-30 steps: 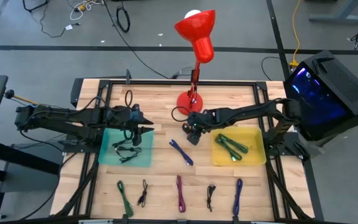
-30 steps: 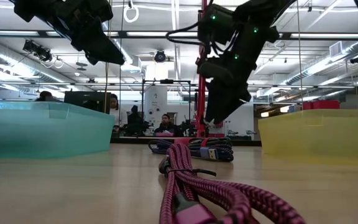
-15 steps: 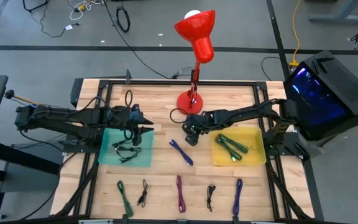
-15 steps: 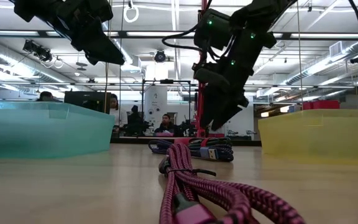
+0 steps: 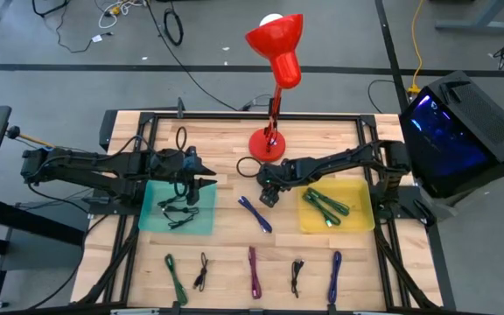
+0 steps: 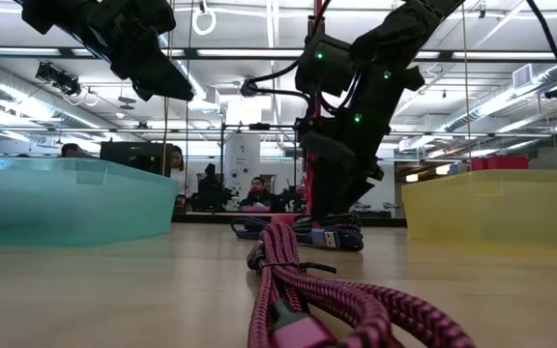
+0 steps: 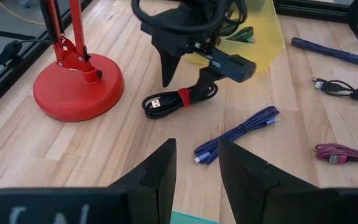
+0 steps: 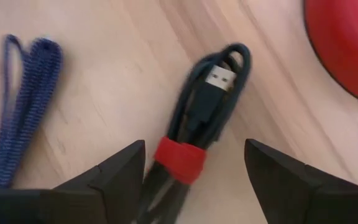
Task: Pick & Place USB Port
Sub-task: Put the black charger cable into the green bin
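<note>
Your right hand (image 8: 191, 163) was spread wide right over the black cable (image 8: 199, 124), which lay on the table (image 5: 226, 232) beside the lamp (image 5: 267, 143). It looked light and floppy, so I'd grab it at the red band (image 8: 181, 159), where the loops were bunched. One black one there, one blue cable (image 5: 255, 213) close by. Your left hand (image 7: 194, 163) was spread too, above the teal bin (image 5: 150, 216).

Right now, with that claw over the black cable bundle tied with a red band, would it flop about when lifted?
Probably only a little: the black cable bundle with the red band is folded into a tight coil, so it should lift as one piece. Its free looped end with the USB plug may droop. It looks thin and light. The right gripper straddles it, open.
</note>
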Available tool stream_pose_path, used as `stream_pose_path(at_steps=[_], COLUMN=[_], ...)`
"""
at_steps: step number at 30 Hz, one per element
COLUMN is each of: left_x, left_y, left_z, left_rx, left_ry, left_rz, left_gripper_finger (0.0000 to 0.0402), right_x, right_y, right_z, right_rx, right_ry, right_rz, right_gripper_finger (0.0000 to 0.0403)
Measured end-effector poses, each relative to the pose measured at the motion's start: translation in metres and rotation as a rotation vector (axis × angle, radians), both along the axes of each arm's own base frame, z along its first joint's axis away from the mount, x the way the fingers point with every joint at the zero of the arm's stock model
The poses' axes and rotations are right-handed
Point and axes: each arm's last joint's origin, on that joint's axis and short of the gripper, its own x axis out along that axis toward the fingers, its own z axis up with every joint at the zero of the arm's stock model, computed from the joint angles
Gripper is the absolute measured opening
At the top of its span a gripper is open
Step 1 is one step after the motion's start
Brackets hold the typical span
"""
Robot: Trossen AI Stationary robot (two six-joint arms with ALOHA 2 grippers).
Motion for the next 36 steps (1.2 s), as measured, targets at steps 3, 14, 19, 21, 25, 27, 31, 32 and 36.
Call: stream_pose_path(at_steps=[3,14,19,21,25,27,31,32,36], left_x=[0.000,0.000,0.000,0.000,0.000,0.000,0.000,0.000,0.002], left_y=[0.000,0.000,0.000,0.000,0.000,0.000,0.000,0.000,0.000], left_z=[0.000,0.000,0.000,0.000,0.000,0.000,0.000,0.001,0.004], left_rx=[0.000,0.000,0.000,0.000,-0.001,-0.006,-0.009,-0.009,-0.012], left_ry=[0.000,0.000,0.001,-0.001,-0.001,-0.002,-0.004,-0.009,-0.054], left_rz=[0.000,0.000,0.000,0.000,0.001,0.004,0.005,0.006,0.008], left_gripper_finger=[0.0124,0.0124,0.0124,0.0124,0.0124,0.0124,0.0124,0.0124,0.0124], right_x=[0.001,0.003,0.002,0.003,0.004,0.006,0.016,0.018,0.029], right_y=[0.000,0.004,0.003,0.002,-0.001,-0.002,-0.006,-0.007,-0.011], right_z=[-0.001,-0.012,-0.011,-0.011,-0.008,-0.003,0.029,0.038,0.082], right_rx=[0.015,0.020,0.035,0.044,0.086,0.104,0.075,0.059,-0.021], right_ry=[-0.007,0.020,0.022,0.017,-0.009,-0.026,-0.091,-0.100,-0.200], right_rz=[-0.001,0.014,0.014,0.020,0.029,0.059,0.105,0.118,0.151], right_gripper_finger=[0.0271,0.0235,0.0078,0.0030,0.0029,0.0029,0.0029,0.0029,0.0029])
